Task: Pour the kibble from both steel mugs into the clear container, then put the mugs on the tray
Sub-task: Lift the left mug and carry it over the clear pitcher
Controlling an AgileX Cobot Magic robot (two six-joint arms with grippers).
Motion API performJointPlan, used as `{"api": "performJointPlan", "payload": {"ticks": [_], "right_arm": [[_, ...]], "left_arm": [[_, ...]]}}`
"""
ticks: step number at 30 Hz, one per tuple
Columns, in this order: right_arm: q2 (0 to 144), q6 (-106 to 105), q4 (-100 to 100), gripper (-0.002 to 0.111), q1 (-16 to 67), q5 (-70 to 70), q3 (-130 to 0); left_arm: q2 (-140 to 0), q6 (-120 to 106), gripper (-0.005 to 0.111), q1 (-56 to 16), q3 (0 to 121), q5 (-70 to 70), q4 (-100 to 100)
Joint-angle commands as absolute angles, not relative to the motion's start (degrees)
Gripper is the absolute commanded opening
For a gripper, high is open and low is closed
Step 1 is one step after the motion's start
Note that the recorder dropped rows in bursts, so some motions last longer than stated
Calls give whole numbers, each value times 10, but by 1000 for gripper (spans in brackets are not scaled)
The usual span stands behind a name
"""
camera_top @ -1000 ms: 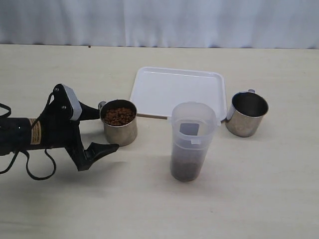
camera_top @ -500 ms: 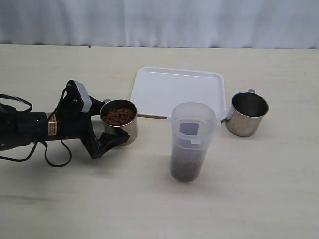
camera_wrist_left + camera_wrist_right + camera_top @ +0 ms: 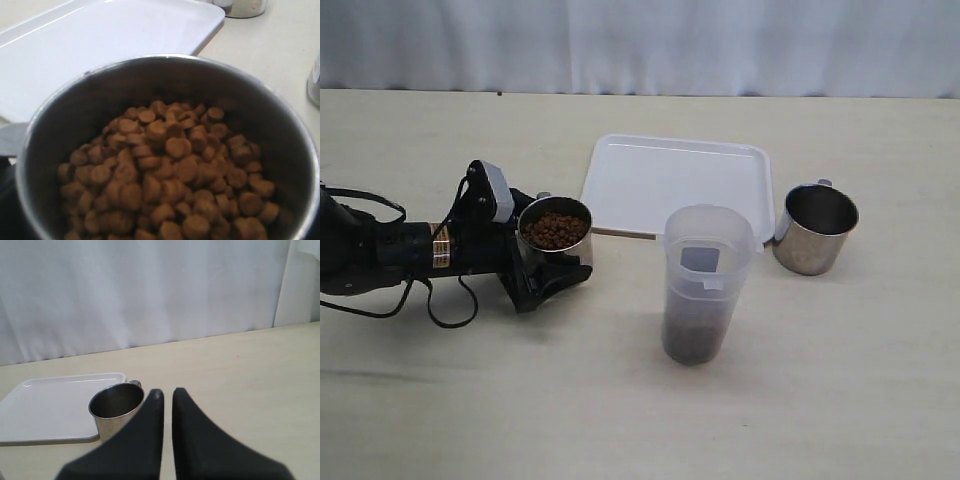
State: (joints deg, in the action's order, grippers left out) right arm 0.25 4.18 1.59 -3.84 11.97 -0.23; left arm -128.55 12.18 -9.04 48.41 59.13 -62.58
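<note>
After sliding in from nine o'clock with left gripper (image 3: 552,240) spread wide, now straddles the kibble-filled steel mug (image 3: 563,260) at ten o'clock of the clear container (image 3: 705,285) without clasping it, so seems ready to close, lift and pour; holds right gripper (image 3: 167,395) shut, short of the empty-looking mug (image 3: 116,407).

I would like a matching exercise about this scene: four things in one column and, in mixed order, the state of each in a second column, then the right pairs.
1. left mug
2. right mug
3. container
4. tray

A. some kibble at its bottom
B. white, nothing on it
C. full of kibble, between the open left fingers
D. steel, no kibble inside

Pairs: 1-C, 2-D, 3-A, 4-B
</note>
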Motion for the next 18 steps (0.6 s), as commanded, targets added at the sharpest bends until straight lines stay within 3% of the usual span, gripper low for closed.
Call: {"api": "performJointPlan", "payload": {"ticks": [1, 5, 8, 12, 18], "right_arm": [[0, 38, 17, 5, -41, 121, 0], [0, 38, 17, 5, -41, 121, 0], [0, 38, 17, 5, -41, 121, 0], [0, 38, 17, 5, -41, 121, 0], [0, 38, 17, 5, -41, 121, 0]], "left_arm": [[-1289, 151, 73, -100, 499, 586, -641], [-1295, 153, 38, -100, 506, 585, -638], [-1295, 153, 25, -100, 506, 586, -638], [-1295, 153, 16, -100, 506, 595, -638], [-1254, 173, 16, -100, 505, 599, -660]]}}
